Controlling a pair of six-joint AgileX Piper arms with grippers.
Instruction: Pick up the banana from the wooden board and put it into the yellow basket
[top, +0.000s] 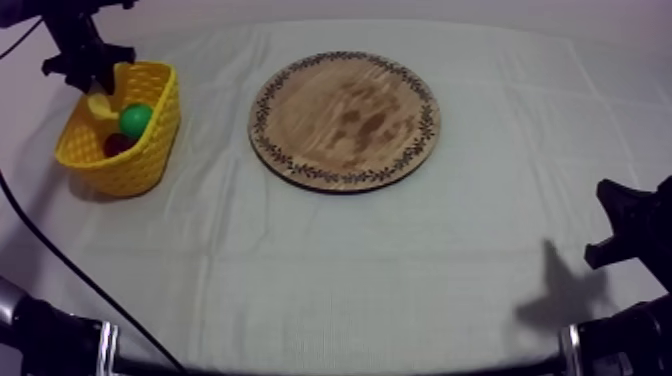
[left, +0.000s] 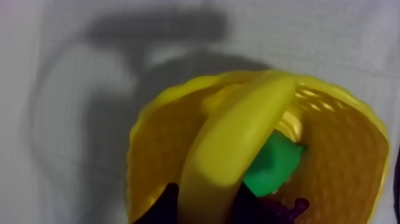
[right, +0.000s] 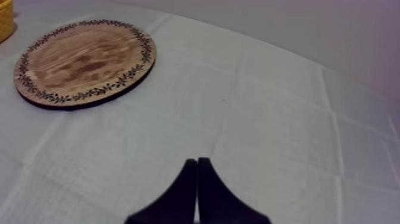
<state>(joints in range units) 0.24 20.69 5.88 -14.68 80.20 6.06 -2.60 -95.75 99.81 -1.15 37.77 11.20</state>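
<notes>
Yellow on yellow: the banana (left: 238, 143) is clamped between the two black fingers (left: 163, 205) of my left gripper (left: 205, 205), which press on its two sides near one end. The rest of the fruit curves away over the open mouth of the yellow basket (left: 155, 161). Seen from above, the left gripper (top: 90, 70) stands over the far rim of the basket (top: 150, 140), and the banana (top: 100, 105) hangs below it, inside the rim. Whether it touches the basket floor cannot be told.

Two other fruits lie in the basket: a round green one (top: 135, 118) against the wall and, just beside it, a dark reddish fruit (top: 117, 145) whose kind cannot be made out.

The round wooden board (top: 345, 120) lies on the grey-white cloth (top: 350, 270) beside the basket, apart from it. My right gripper (right: 197, 173) is well apart from the basket, beyond the board, low over the cloth. Its fingers are pressed together into a narrow wedge with nothing between them.
</notes>
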